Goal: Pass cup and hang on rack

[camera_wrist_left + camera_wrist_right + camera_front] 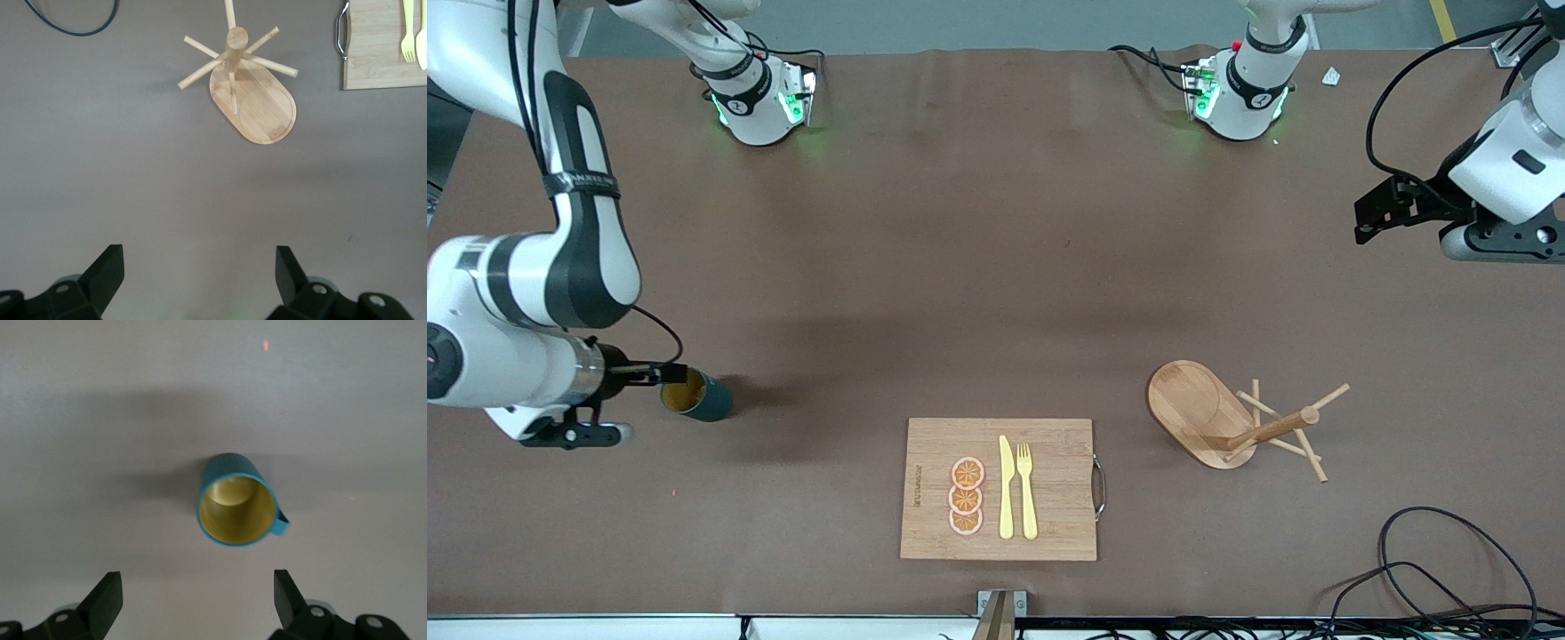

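Note:
The cup, dark teal with a yellowish inside, stands upright on the brown table near the right arm's end. In the right wrist view the cup shows from above, mouth up, with its small handle at one side. My right gripper is open and empty, up over the table just beside the cup; its fingers are spread wide. The rack, a wooden mug tree on an oval base, stands toward the left arm's end and also shows in the left wrist view. My left gripper waits open and empty, high above the table.
A rectangular wooden cutting board lies near the front edge, between cup and rack. It carries orange slices, a yellow knife and a yellow fork. Black cables lie at the front corner by the left arm's end.

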You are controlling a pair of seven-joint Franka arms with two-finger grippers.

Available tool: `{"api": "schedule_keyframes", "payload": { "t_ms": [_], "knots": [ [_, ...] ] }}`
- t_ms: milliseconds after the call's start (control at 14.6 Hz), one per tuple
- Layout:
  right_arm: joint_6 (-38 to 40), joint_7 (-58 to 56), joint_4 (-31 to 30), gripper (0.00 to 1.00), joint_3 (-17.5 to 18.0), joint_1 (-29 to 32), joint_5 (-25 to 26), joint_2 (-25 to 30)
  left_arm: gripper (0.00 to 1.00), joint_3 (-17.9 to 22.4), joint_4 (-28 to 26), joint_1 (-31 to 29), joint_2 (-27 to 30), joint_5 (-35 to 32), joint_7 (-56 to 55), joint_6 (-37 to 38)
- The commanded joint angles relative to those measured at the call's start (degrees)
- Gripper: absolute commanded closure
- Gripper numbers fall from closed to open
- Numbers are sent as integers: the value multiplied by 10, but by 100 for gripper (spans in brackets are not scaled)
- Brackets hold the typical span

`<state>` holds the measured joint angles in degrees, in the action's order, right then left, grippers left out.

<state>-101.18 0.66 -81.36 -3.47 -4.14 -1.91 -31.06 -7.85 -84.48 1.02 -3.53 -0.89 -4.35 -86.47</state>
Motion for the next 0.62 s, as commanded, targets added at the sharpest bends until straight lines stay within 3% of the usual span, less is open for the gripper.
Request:
{"api": "schedule_keyframes", "payload": {
  "t_ms": [0, 205, 547],
  "knots": [
    [-72, 7, -44, 0, 1, 4, -13, 3, 0, -7, 7, 8, -4, -7, -5, 9],
    [-162, 19, -95, 0, 1, 2, -13, -13, 0, -7, 7, 1, -4, -8, 0, 9],
    [-170, 28, -95, 3, 1, 4, -13, -47, 0, -1, 9, -4, 5, -9, 4, 10]
  ]
}}
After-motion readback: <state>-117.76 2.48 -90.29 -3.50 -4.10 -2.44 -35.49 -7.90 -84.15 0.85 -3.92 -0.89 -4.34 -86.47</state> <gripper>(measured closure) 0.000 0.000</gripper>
